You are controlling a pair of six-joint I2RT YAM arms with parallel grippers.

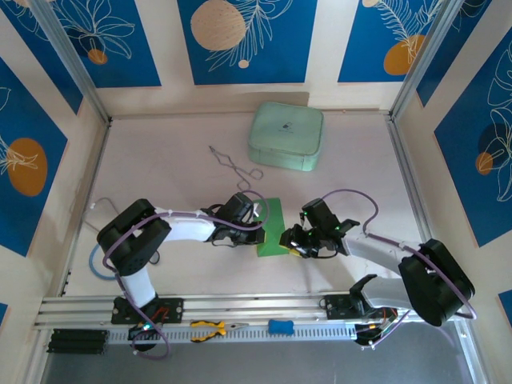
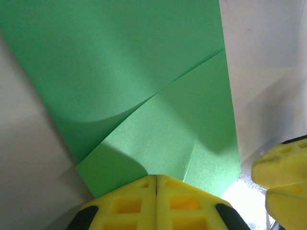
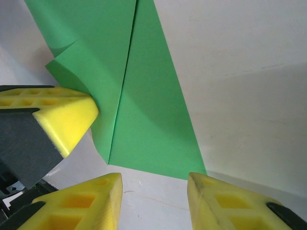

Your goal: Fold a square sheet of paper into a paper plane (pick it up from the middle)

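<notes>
Paper (image 1: 270,232), bright green and partly folded, lies on the pale table (image 1: 160,160) in the top view, near the front and between the two claws. The left claw (image 1: 253,218) meets it at its lower left edge, and the right claw (image 1: 290,239) sits against its right edge. Well behind the paper, a mint-green case (image 1: 286,137) rests near the back wall, with thin metal tongs (image 1: 232,164) between case and paper. On the front rail lie yellow-handled pliers (image 1: 210,328) and a small blue block (image 1: 280,326).

From the left wrist, the left claw (image 2: 156,179) has its yellow fingers pressed together with no gap. The edge of the paper (image 2: 144,72) runs in right at their tips, so the sheet looks pinched there. One flap is folded over along a slanting line, and the layer above it curves up. A yellow finger (image 2: 280,175) of the right claw shows at the lower right, just beside the paper's corner.

From the right wrist, the right claw (image 3: 154,182) is partly open and holds nothing, with bare table between its fingers. The near edge of the paper (image 3: 144,96) lies just ahead of the tips, and a long crease runs down the sheet. A yellow finger (image 3: 62,120) of the left claw touches the paper's left edge, where it curls up
</notes>
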